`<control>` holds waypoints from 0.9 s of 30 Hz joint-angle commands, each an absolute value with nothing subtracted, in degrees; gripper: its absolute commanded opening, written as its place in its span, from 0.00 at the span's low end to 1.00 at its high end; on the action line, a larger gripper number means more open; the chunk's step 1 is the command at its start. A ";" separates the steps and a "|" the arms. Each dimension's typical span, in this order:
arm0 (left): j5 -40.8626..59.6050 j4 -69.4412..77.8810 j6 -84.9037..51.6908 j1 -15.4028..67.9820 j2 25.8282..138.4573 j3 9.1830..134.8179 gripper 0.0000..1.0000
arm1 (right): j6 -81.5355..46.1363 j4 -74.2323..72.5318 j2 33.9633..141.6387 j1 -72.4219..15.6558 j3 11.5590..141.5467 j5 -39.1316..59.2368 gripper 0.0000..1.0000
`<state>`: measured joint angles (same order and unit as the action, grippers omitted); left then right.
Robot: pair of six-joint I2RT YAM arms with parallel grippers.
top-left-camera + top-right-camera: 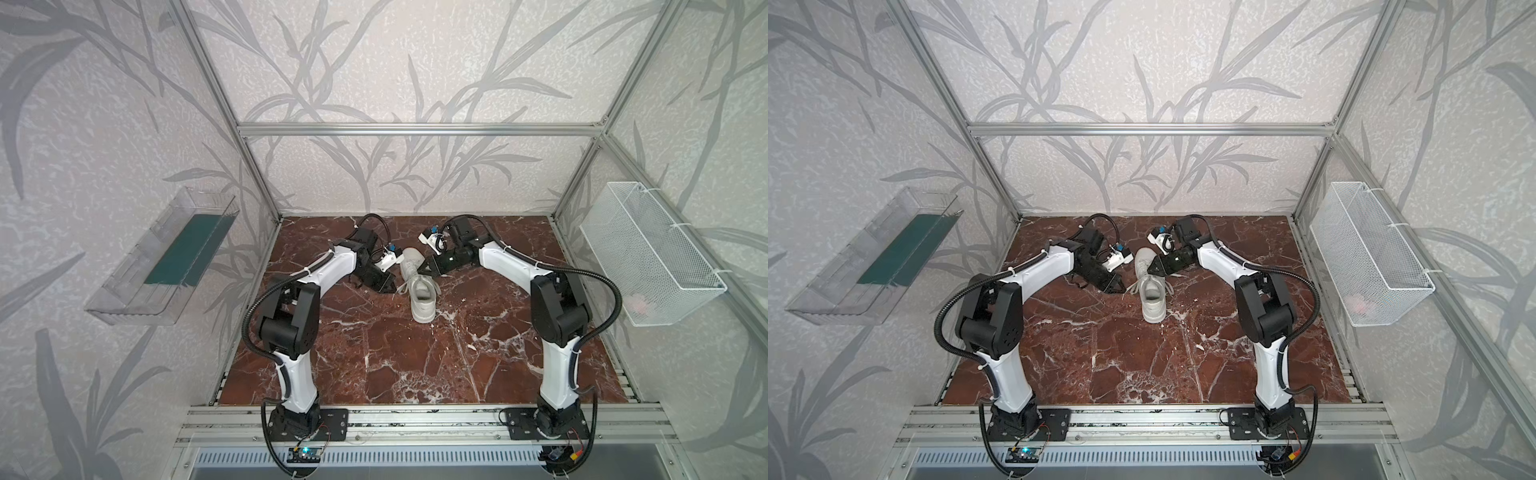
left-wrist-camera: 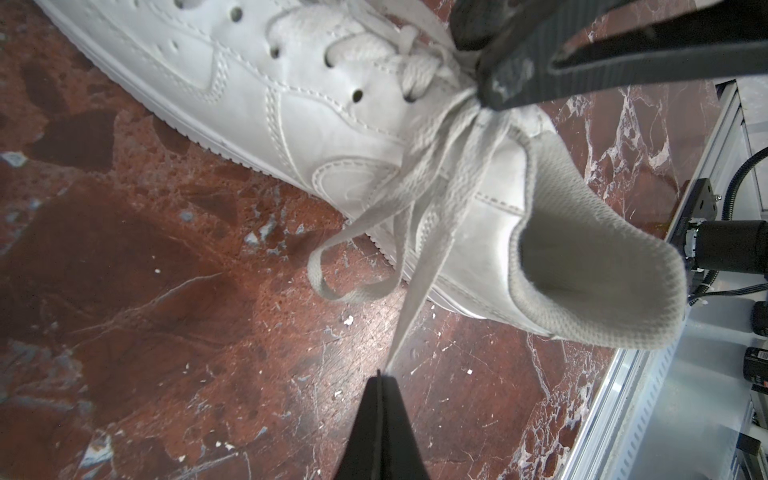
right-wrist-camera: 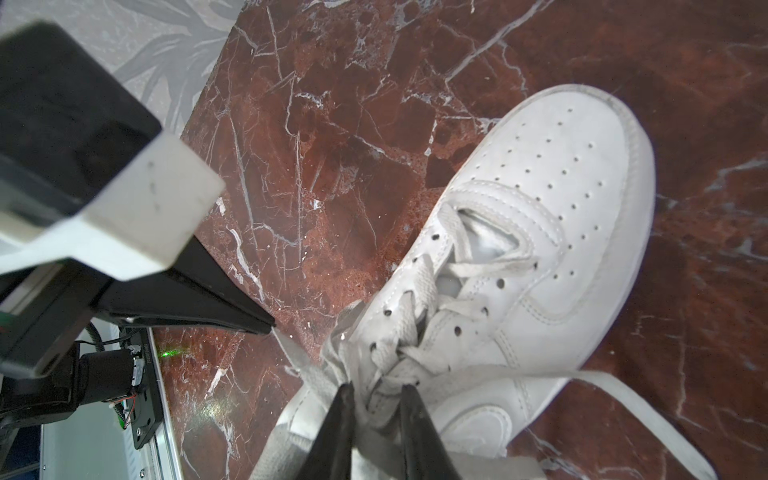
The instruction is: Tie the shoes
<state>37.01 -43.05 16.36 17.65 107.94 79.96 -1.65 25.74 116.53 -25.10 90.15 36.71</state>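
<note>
The shoe point(image 1: 422, 299) point(image 1: 1152, 299) is a white low-top sneaker standing on the marble top, toe toward the back wall. My left gripper point(image 1: 392, 289) point(image 1: 1123, 289) point(image 2: 380, 376) is beside its left flank, shut on the end of a lace point(image 2: 424, 266) that runs taut up to the lace crossing. My right gripper point(image 1: 420, 269) point(image 1: 1151, 268) point(image 3: 379, 388) sits over the eyelets, its fingers point(image 2: 490, 91) closed on the bunched laces there. Another lace strand point(image 3: 602, 380) trails across the shoe's other side. A slack loop point(image 2: 357, 296) hangs beside the shoe.
A white wire basket point(image 1: 652, 257) hangs on the right frame and a clear plastic tray point(image 1: 162, 257) on the left wall. The red marble tabletop point(image 1: 415, 365) stretches toward the aluminium rail point(image 1: 415, 419) where both arm bases are bolted.
</note>
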 commanded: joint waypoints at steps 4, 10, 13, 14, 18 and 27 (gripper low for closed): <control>33.39 -46.78 14.45 17.08 111.02 78.82 0.00 | -0.70 28.14 115.24 -23.92 89.04 33.94 0.22; 32.52 -46.56 13.07 16.97 112.15 78.88 0.00 | -0.62 28.30 115.31 -23.94 89.15 33.84 0.22; 31.87 -47.12 13.12 16.96 112.92 79.32 0.00 | -0.53 28.51 115.24 -23.87 89.21 33.75 0.22; 32.21 -47.12 13.36 16.96 113.05 79.29 0.00 | -0.44 28.52 115.27 -23.90 89.21 33.75 0.22; 32.64 -46.55 12.90 16.96 113.12 79.03 0.00 | -0.40 28.71 115.15 -23.91 89.21 33.71 0.22; 36.21 -43.89 13.01 17.07 111.41 78.47 0.00 | -0.58 28.50 115.05 -23.99 89.22 34.35 0.22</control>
<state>35.35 -42.78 12.97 17.45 111.92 79.90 -1.45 25.80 116.36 -24.88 90.15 36.49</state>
